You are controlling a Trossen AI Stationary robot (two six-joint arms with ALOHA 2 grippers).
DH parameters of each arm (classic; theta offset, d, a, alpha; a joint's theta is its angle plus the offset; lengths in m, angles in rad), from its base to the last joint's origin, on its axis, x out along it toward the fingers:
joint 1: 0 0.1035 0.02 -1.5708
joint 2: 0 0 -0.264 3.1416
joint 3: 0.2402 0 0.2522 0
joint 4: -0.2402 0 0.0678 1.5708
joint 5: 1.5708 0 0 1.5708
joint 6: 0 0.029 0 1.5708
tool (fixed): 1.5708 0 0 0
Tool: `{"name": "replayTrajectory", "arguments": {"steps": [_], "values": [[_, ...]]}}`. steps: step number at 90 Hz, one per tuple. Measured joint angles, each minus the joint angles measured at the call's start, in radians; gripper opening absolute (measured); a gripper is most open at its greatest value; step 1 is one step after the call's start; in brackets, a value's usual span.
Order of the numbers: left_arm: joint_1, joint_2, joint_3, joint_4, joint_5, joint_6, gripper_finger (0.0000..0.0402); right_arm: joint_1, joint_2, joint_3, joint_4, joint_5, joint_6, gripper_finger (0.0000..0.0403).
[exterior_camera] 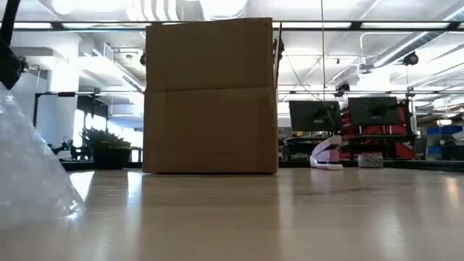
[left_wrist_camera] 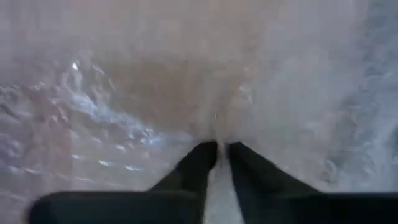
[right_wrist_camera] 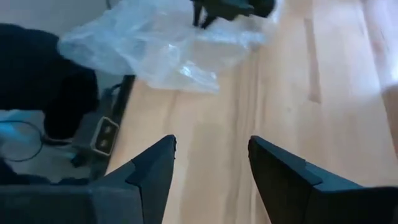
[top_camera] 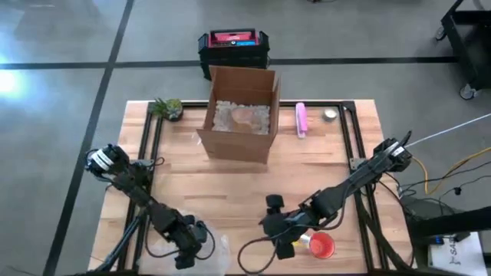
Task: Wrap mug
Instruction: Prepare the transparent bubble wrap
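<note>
Left pincer [top_camera: 186, 251] is pinched shut on the bubble wrap [right_wrist_camera: 161, 46] at the surface's [top_camera: 230, 192] near edge; right pincer [right_wrist_camera: 211, 163] hangs open, empty, beside the red mug [top_camera: 321, 244]. Thin film could slip free or tear if tugged

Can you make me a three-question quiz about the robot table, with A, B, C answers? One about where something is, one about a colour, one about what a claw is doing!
1. Where is the cardboard box?
A. far middle of the table
B. near left corner
C. on the floor

2. What colour is the mug?
A. blue
B. red
C. green

3. What is the left claw doing?
A. wide open
B. pinching the plastic wrap
C. holding the mug

Answers: 1 A, the high view shows it there. 2 B, red beside the open right claw. 3 B, its fingers are closed on the wrap.
</note>
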Motion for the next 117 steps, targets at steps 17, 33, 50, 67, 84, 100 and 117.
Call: {"name": "replayTrajectory", "arguments": {"steps": [17, 33, 50, 67, 84, 100, 117], "values": [[-0.001, -0.189, 0.06, -0.148, -0.129, 0.062, 0.0005, -0.006, 0.0, -0.005, 0.056, 0.001, 0.015, 0.0186], [0.019, -0.401, 0.086, -0.276, -0.428, 0.127, 0.0002, -0.023, 0.0, -0.009, 0.15, 0.001, -0.053, 0.0187], [0.042, -0.57, 0.084, -0.306, -0.714, 0.173, 0.0001, -0.056, 0.0, -0.011, 0.136, 0.001, -0.094, 0.0179], [0.044, -0.656, 0.085, -0.303, -0.856, 0.209, 0.0001, -0.061, -0.037, 0.017, -0.123, 0.0, -0.005, 0.0169], [0.044, -0.679, 0.084, -0.293, -0.896, 0.243, 0.0, -0.054, -0.045, 0.013, -0.29, 0.001, 0.127, 0.0159], [0.045, -0.673, 0.084, -0.277, -0.905, 0.247, 0.0, -0.039, 0.004, -0.057, -0.227, 0.034, 0.154, 0.0161], [0.045, -0.672, 0.085, -0.247, -0.913, 0.265, 0.0, -0.038, 0.064, -0.157, 0.071, 0.149, 0.155, 0.0171]]}}
